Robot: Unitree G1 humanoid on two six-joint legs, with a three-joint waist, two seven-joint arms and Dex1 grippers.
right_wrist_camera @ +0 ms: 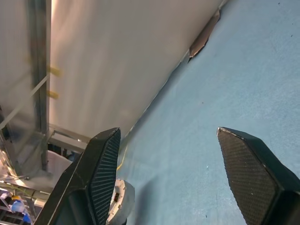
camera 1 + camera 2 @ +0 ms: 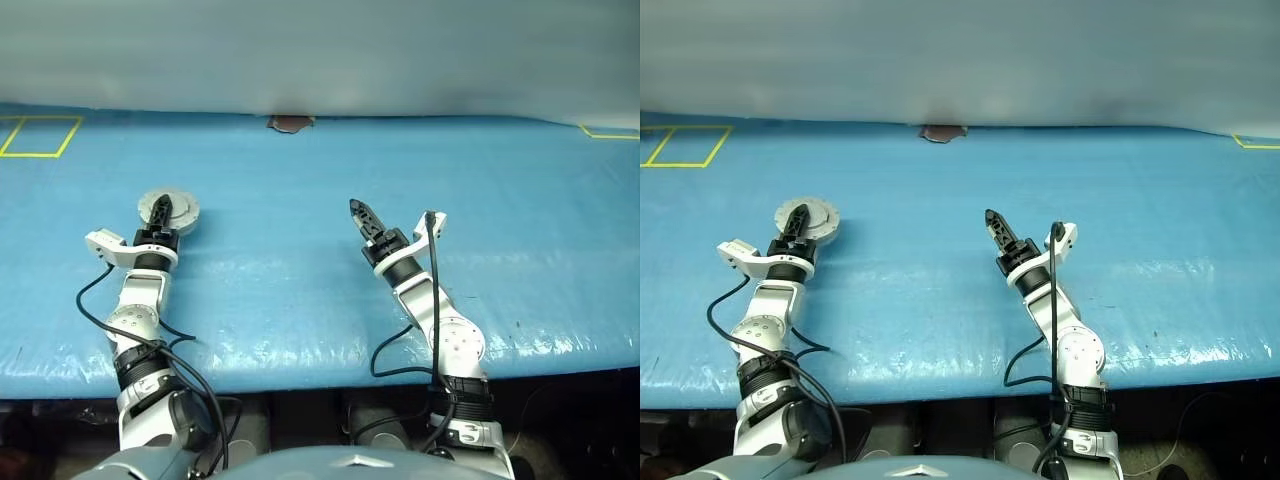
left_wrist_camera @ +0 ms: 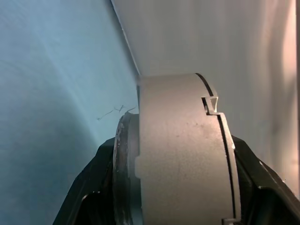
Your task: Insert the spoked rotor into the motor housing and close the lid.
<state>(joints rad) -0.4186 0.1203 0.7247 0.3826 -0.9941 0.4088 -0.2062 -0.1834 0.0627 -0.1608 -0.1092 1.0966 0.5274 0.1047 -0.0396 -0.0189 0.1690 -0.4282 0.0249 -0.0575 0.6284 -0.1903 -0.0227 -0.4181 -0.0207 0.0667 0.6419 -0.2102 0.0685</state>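
The left gripper (image 2: 163, 211) is clamped on the housing (image 2: 169, 209), its two fingers (image 3: 89, 187) pressing the puck's opposite sides. In the left wrist view the lid (image 3: 220, 154) sits flush on the housing with only a thin seam and a notch showing, so the unit looks closed; I take it the rotor is already inside, though nothing here proves it.

The right gripper (image 2: 362, 216) is well to the right of the housing, jaws spread wide and holding nothing, fingertip pads (image 1: 105, 173) facing each other across empty space.

The step in hand looks like setting the closed housing down on the blue table (image 2: 300, 280). To do it well, lower it until its flat face rests on the cover, then open the fingers straight apart so they do not drag the puck or lever the lid open. Lift away only when both pads are free.

Room is generous: bare table all round the housing, the right gripper far off to its right, the grey wall (image 2: 320, 50) and a torn brown patch (image 2: 289, 123) well beyond it, a yellow taped square (image 2: 40, 136) beyond it to the left. The table's near edge lies in front of the housing, nearer the robot.
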